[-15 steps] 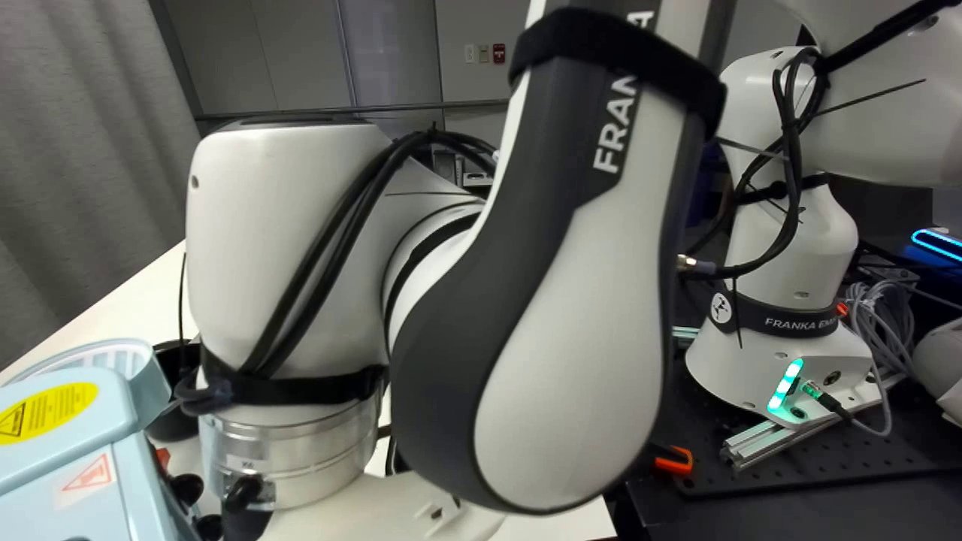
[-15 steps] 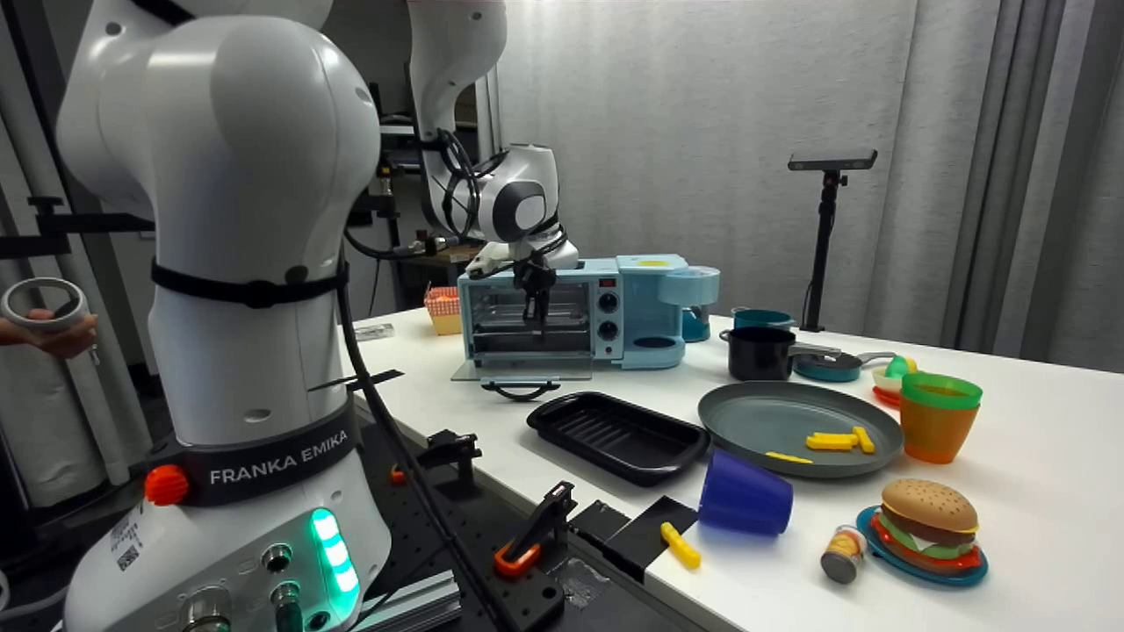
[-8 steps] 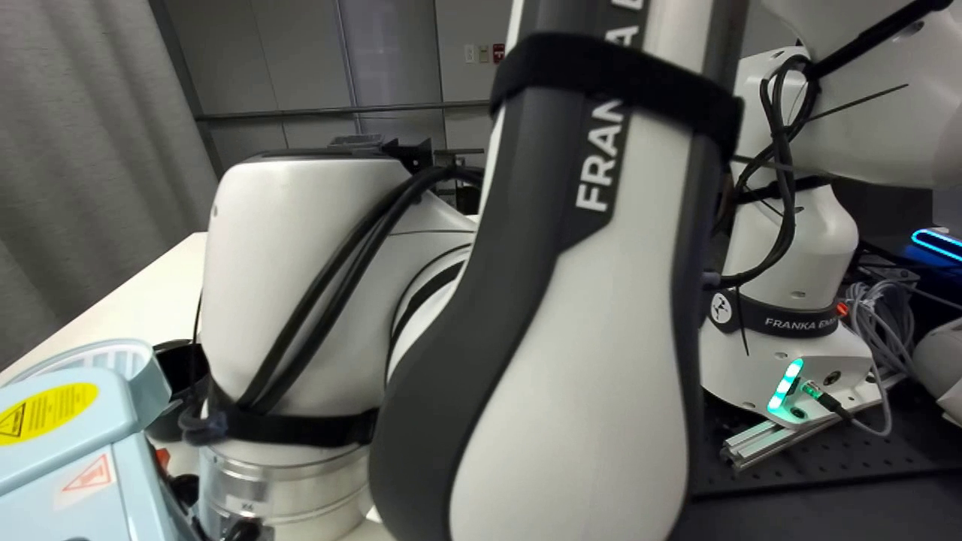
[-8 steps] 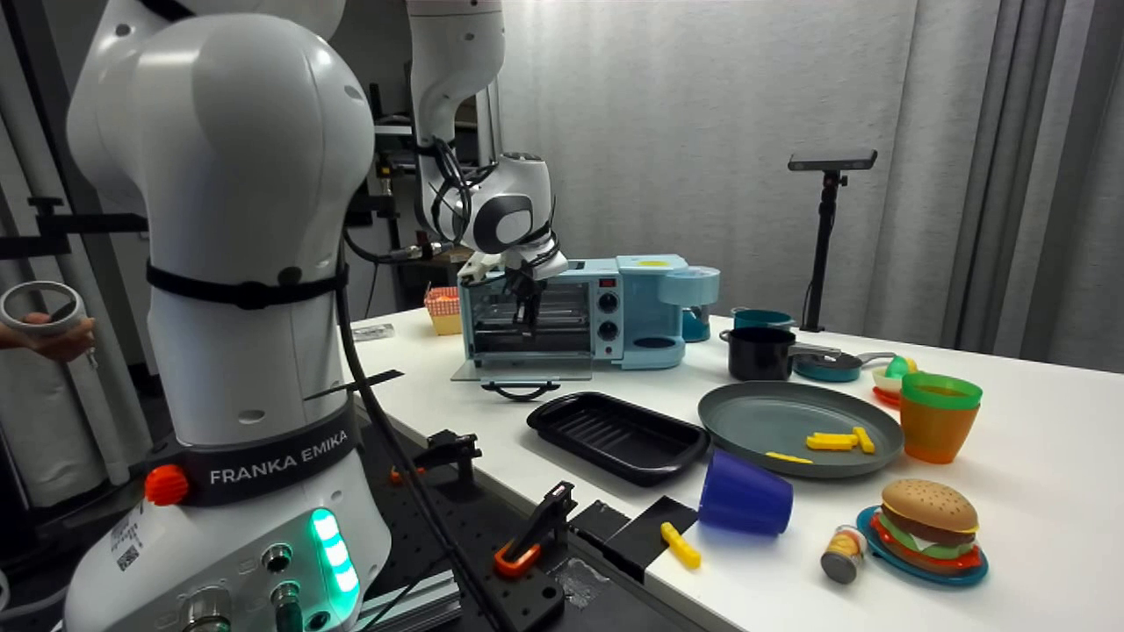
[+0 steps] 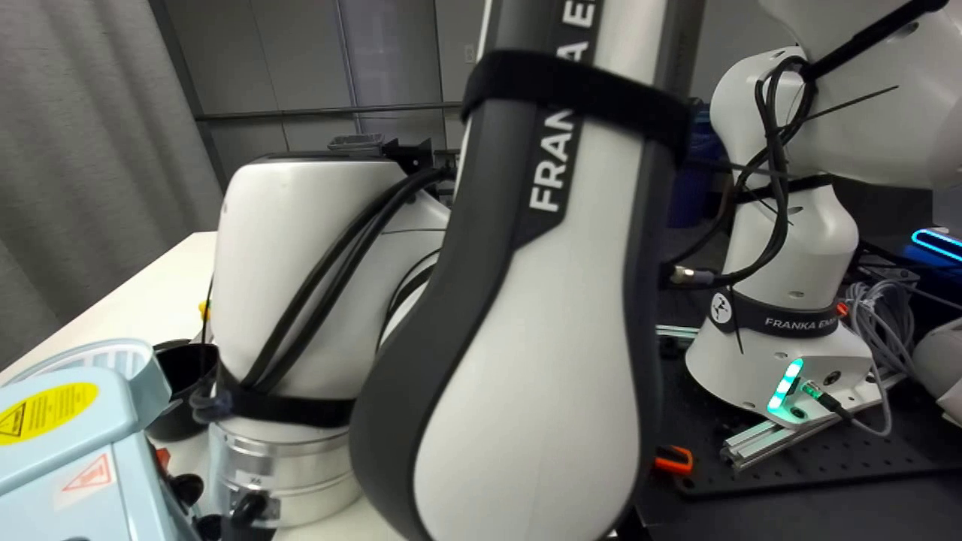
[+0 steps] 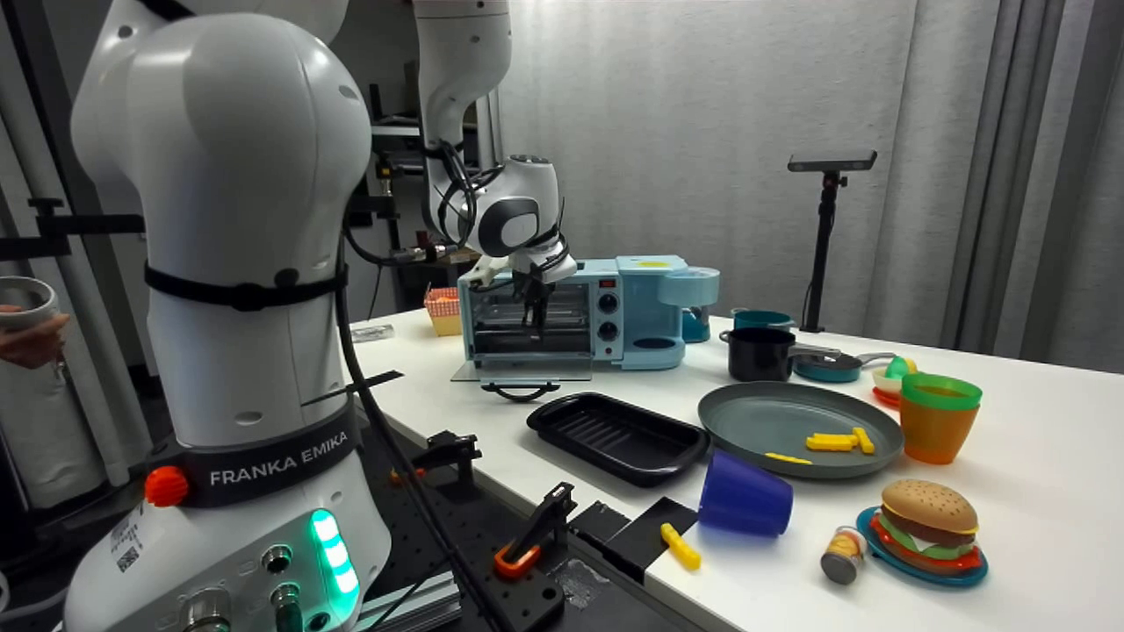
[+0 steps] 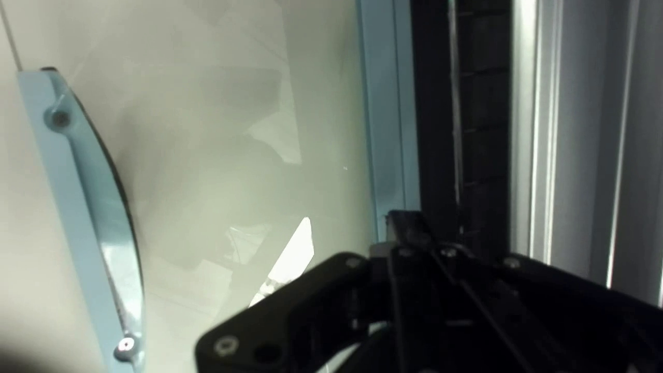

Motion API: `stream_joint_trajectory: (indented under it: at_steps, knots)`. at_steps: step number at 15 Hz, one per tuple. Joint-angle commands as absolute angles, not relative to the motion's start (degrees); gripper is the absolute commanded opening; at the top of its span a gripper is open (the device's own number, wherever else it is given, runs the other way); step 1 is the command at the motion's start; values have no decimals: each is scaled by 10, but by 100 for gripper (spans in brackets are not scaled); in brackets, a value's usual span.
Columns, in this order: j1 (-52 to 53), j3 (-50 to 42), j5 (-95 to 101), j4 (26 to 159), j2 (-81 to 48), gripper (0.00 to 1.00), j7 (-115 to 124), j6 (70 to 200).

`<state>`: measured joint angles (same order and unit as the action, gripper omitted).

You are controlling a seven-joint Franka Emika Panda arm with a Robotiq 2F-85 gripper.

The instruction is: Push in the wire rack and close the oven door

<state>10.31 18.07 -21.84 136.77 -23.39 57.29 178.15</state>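
The light-blue oven [image 6: 608, 316] stands on the white table, and part of it shows in an exterior view [image 5: 45, 496]. Its glass door [image 6: 492, 371] is folded down, with a black-fronted handle [image 6: 520, 391]; the wrist view shows the glass [image 7: 217, 171] and the handle's blue side [image 7: 85, 207]. My gripper [image 6: 535, 330] points down in front of the open cavity. In the wrist view my gripper [image 7: 409, 223] is shut and empty, its tips over the oven's front edge. A thin bar with faint cross lines, seemingly the wire rack [image 7: 455, 93], lies in the dark cavity. Its depth is unclear.
A black baking pan [image 6: 619, 437] and a grey plate [image 6: 755, 426] lie in front of the door. A black pot [image 6: 760, 353] stands on the right, and a blue cup [image 6: 745, 493] lies on its side in front of the plate. A gingham basket [image 6: 443, 312] is left of the oven.
The wrist has lowered and changed its tilt. My gripper shifted a little left, then back right, staying before the cavity. The oven and its lowered door look unchanged.
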Motion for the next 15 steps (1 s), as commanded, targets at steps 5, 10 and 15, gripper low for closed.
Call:
stream_joint_trajectory:
  at_steps: [5, 10, 15]
  knots:
    - [172, 69, -190, 1431, -177, 0, 545, 1740]
    - [244, -42, -82, 1454, -143, 0, 577, 1670]
    - [260, -84, 77, 1446, -110, 0, 636, 1588]
